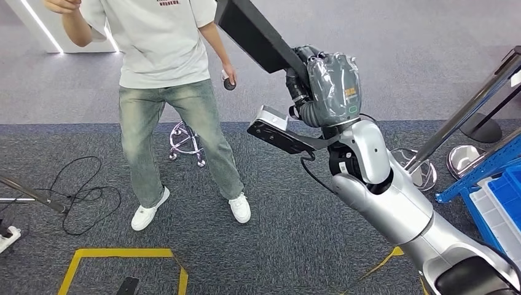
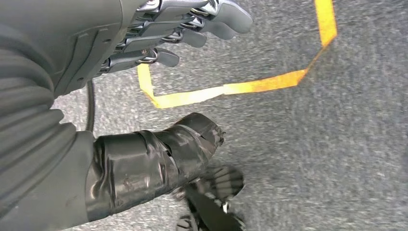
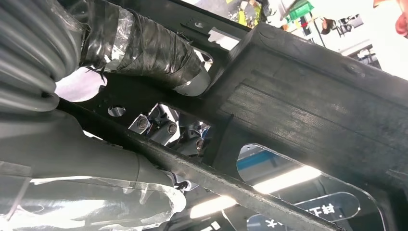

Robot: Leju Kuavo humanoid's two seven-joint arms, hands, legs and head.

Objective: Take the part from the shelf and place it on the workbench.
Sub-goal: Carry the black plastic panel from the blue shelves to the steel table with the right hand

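Note:
My right hand (image 1: pixel 329 86) is raised high in the head view and grips a long black part (image 1: pixel 255 34) that slants up and to the left from it. In the right wrist view the part (image 3: pixel 308 96) is a flat black frame with cut-outs. The taped thumb (image 3: pixel 144 48) lies across it, and the fingers (image 3: pixel 168 127) show through a hole. My left hand (image 2: pixel 110 53) hangs over the grey carpet with thumb and fingers apart and nothing in it.
A person (image 1: pixel 166 55) in a white T-shirt and jeans stands close, front left, holding a small black object (image 1: pixel 228 82). A chrome stool base (image 1: pixel 184 144) is behind the person. Cables (image 1: pixel 80 190) and yellow floor tape (image 1: pixel 117 253) lie left. Blue bins (image 1: pixel 497 203), a slanted pole (image 1: pixel 473 104) and chrome bases stand right.

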